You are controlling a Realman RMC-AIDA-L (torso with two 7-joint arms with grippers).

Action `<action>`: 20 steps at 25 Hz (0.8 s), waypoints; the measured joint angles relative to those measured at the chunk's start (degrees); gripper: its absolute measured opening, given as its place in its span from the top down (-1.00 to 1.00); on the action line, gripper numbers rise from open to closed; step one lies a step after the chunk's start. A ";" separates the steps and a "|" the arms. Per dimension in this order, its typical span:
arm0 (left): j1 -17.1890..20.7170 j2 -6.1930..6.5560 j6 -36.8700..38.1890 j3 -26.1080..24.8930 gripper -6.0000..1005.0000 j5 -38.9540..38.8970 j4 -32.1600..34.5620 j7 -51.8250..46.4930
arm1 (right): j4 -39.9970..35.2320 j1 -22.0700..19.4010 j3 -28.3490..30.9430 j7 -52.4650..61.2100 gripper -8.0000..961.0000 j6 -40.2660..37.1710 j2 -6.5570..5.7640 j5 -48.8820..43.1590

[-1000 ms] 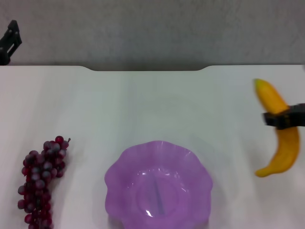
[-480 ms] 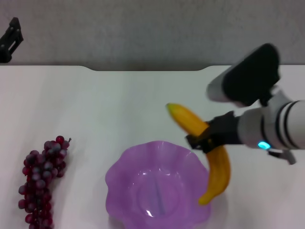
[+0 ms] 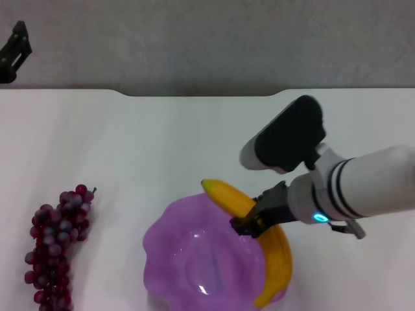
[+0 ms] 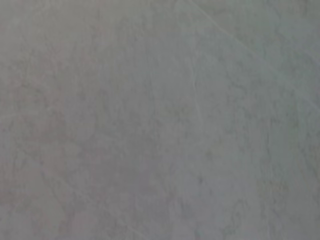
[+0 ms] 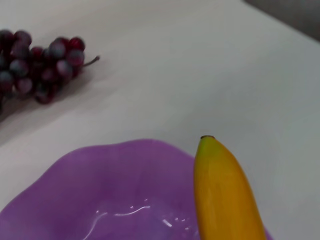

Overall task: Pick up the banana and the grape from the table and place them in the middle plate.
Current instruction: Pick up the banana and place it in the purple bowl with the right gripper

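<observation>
My right gripper [image 3: 254, 222] is shut on the yellow banana [image 3: 259, 241] and holds it over the right side of the purple scalloped plate [image 3: 175, 246] at the table's front middle. The banana's tip [image 5: 220, 175] shows in the right wrist view above the plate [image 5: 100, 185]. The dark red grape bunch [image 3: 55, 243] lies on the white table [image 3: 194, 142] at the front left, and also shows in the right wrist view [image 5: 35, 65]. My left gripper [image 3: 13, 52] is parked at the far left, above the table's back edge.
The table's far edge has a notch [image 3: 201, 94] with a grey floor behind it. The left wrist view shows only a plain grey surface.
My right arm has carried the banana from the table's right edge leftwards and down, to over the plate's right side. The grapes, plate and left arm have not moved.
</observation>
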 joint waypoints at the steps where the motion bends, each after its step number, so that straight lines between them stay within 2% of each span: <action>1: 0.00 0.00 0.00 0.00 -0.44 0.00 0.00 0.00 | 1.88 0.91 -0.46 -0.43 -0.11 -0.83 0.00 1.00; 7: -0.09 0.00 0.00 -0.01 -0.44 0.00 0.00 0.02 | 8.28 3.94 -1.43 -2.74 -0.12 -3.79 0.06 5.21; 20: -0.12 -0.09 -0.01 -0.01 -0.43 0.00 0.06 0.07 | 8.68 4.61 -1.87 -2.69 -0.14 -4.45 0.03 5.50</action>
